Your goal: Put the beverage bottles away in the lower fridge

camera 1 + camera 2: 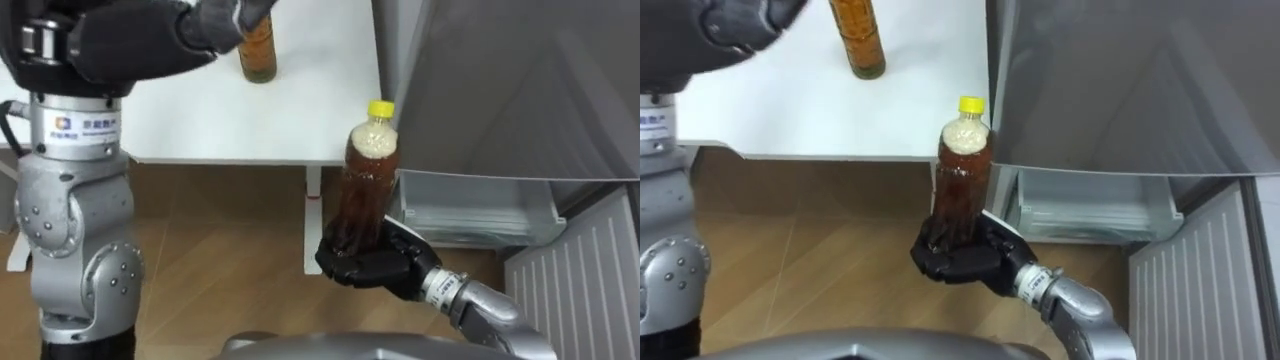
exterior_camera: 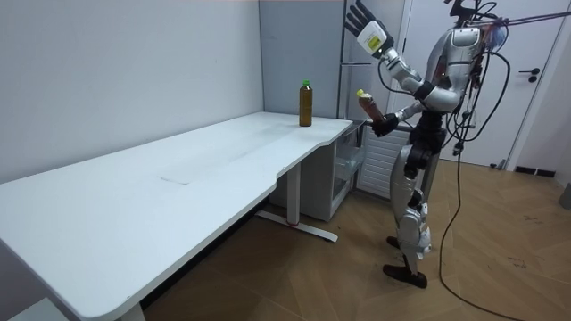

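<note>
Off the table [image 1: 180,120] corner | right hand [image 1: 368,265] clasps yellow-capped bottle [image 1: 366,175] by its base, long axis upright | open lower fridge compartment [image 1: 470,210] just right of it, right arm nearer | left hand [image 2: 361,18] held high, fingers spread, empty | second bottle [image 1: 258,55] stands on table.

one bottle [image 1: 258,50] on table [image 1: 200,120] | other bottle [image 1: 365,180] upright in right hand [image 1: 370,265], before table edge | fridge [image 1: 500,80] right of table, drawer [image 1: 470,205] low inside
</note>
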Tool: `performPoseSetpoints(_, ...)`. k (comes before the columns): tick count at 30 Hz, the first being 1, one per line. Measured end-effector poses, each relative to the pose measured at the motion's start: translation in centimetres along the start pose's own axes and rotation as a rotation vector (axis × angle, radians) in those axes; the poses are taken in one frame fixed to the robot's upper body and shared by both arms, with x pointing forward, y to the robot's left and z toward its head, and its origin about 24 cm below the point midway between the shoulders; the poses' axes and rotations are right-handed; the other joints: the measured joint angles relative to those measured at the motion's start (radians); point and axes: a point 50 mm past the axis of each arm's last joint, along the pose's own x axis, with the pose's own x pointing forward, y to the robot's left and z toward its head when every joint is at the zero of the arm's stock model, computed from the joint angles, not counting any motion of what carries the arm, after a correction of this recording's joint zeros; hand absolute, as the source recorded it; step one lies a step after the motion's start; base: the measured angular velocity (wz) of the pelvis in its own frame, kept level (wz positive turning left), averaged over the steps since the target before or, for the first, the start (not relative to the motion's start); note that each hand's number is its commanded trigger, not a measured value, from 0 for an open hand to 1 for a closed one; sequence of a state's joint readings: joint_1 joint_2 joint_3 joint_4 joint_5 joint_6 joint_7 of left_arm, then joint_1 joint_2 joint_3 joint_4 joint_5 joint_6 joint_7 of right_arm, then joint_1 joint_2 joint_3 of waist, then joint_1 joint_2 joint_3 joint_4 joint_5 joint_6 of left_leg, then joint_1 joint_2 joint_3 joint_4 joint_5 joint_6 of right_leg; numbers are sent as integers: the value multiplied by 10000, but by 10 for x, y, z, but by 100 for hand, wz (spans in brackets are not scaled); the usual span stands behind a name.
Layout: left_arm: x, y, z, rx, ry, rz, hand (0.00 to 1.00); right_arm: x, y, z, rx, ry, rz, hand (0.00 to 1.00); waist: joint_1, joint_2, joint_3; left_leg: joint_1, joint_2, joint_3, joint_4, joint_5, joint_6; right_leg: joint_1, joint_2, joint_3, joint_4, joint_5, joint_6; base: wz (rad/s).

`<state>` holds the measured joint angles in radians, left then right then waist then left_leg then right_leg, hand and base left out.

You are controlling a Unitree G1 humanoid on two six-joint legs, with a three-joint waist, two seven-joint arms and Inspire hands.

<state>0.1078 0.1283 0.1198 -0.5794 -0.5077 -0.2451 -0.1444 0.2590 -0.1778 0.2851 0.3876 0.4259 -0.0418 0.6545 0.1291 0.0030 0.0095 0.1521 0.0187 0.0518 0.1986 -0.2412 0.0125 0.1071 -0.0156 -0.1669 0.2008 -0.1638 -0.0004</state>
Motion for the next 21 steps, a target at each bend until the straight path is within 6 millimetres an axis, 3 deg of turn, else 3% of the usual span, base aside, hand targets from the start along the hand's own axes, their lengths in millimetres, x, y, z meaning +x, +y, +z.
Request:
performPoseSetpoints(5,0,11,9,536,-445,910,0,-4,-2,-2,29,58,-119,100,110,41,7,20,-7,-132,1,0,-1,153,10,-41,-152,4,-5,8)
performPoseSetpoints(7,-2,21,16,1348,-630,1515,0,-9,-4,-5,122,71,-358,100,275,171,40,123,-5,-175,-33,0,-1,268,10,-140,-186,2,-3,6)
performPoseSetpoints(14,-8,42,32,3378,-1362,3564,0,-26,-14,-10,173,192,-1093,100,809,335,-13,119,-23,-328,-102,0,-1,350,-6,-331,-304,-9,16,6)
performPoseSetpoints(16,-15,50,35,3622,-1383,4473,0,-28,-14,-6,113,-12,-1327,100,986,428,-46,122,-27,-329,-102,0,-1,353,-5,-315,-309,-15,21,0)
performPoseSetpoints(21,-37,78,34,4393,-910,6626,0,-26,-15,-4,69,-123,-1717,100,983,525,-37,253,-59,-403,-106,1,-1,482,-27,-357,-383,-21,26,3)
